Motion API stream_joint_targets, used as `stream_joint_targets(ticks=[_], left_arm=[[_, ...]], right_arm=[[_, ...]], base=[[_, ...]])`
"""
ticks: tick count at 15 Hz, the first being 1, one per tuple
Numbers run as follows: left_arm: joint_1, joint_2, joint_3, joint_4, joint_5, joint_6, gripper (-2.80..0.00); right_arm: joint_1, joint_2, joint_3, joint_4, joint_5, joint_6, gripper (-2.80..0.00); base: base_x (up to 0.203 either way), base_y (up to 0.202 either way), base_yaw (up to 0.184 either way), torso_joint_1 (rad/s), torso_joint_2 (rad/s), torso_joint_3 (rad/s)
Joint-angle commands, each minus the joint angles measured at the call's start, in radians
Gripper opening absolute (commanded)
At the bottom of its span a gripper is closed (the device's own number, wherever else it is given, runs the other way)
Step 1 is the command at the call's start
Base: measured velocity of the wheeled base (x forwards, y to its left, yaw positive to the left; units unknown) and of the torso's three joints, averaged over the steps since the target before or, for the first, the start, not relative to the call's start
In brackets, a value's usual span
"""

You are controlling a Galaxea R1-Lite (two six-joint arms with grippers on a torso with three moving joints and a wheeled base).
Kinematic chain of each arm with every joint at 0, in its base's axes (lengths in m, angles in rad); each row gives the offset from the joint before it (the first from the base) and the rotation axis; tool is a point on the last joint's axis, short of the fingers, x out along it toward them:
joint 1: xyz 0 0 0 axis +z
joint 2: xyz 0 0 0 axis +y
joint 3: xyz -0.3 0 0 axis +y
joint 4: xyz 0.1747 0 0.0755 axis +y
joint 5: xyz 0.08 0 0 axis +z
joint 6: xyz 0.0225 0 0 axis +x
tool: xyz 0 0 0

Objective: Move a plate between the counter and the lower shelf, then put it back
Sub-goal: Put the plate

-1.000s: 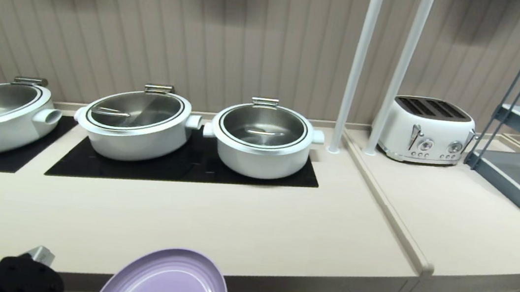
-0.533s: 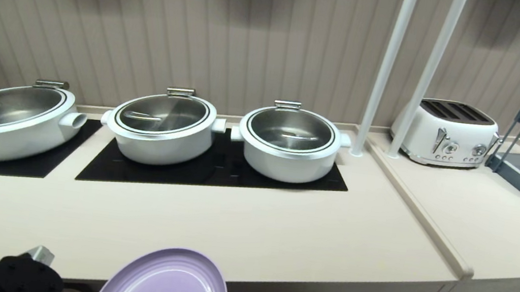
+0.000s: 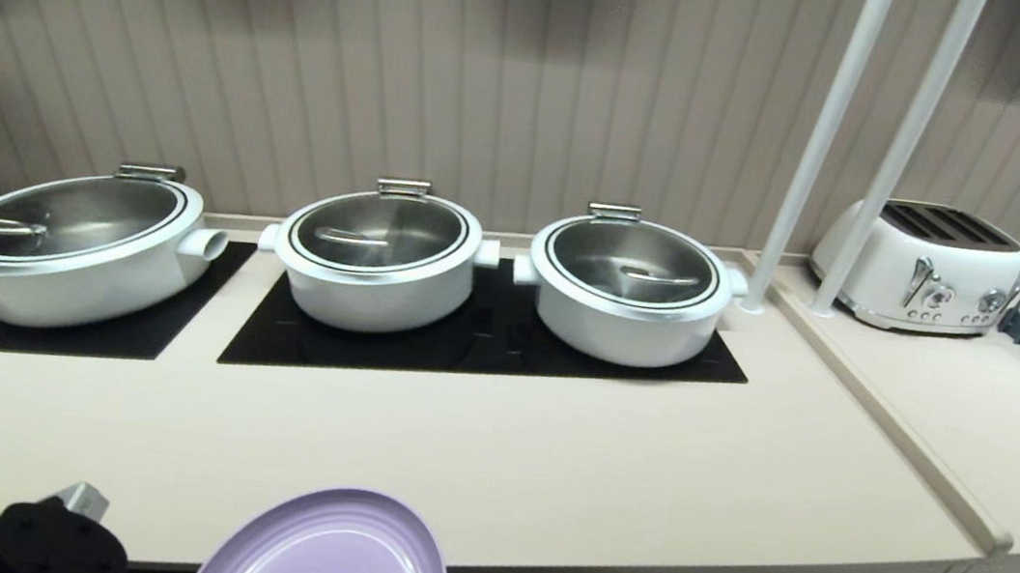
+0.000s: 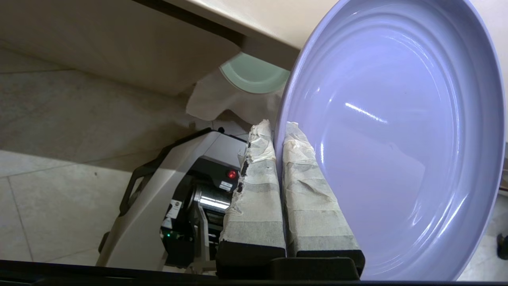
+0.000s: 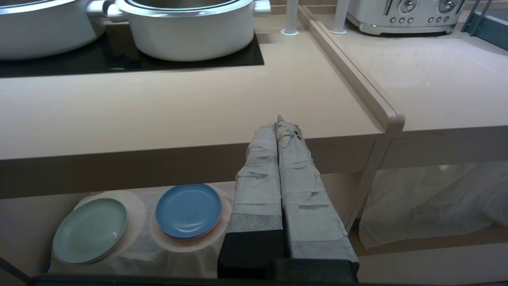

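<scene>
The left pincer [image 4: 278,131], its two fingers wrapped in pale tape, is clamped on the rim of the round, flat, glossy lavender-purple plate [image 4: 397,135], one finger on each face of the edge; in the head view only the black wrist housing shows at the bottom left, with the plate [image 3: 326,556] rising tilted beside it, in front of and just below the front edge of the long beige matte surface [image 3: 486,478]. The right pincer [image 5: 279,121] points toward the thick front edge of that surface, its taped fingers pressed together with nothing between them. Compared with a second ago, the whole scene in the head view has slid to the right: the three white lidded pots [image 3: 382,256] on the black glass cooktop panels and the white toaster [image 3: 926,265] sit further right, and more of the leftmost pot shows, which is the camera's shift; the plate and the left wrist keep the same spot in the picture. The plate is glossy under the light, with faint concentric rings and a low raised rim. Below the surface, the lower shelf [image 5: 24,214] carries a wrinkled white cloth with a mint green plate [image 5: 90,231] and a light blue plate [image 5: 188,210] lying on it.
</scene>
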Motion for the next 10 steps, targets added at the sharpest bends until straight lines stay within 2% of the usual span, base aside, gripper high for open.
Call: stream_joint_targets(ticks=[1,3,10], left_arm=[[0.000,0.001,0.000,-0.002,0.003,-0.005,-2.80],[-0.001,0.001,0.000,-0.002,0.003,-0.005,-2.80],[0.002,-0.001,-0.006,-0.002,0.009,-0.005,-2.80]], right_arm=[[0.000,0.000,0.000,0.000,0.001,0.000,-2.80],[0.000,0.000,0.000,0.000,0.001,0.000,-2.80],[0.000,0.000,0.000,0.000,0.001,0.000,-2.80]], base=[[0.000,0.193,0.001,0.001,0.00,-0.001],[0.000,0.129,-0.001,0.001,0.00,0.000],[0.000,0.000,0.000,0.000,0.00,0.000]])
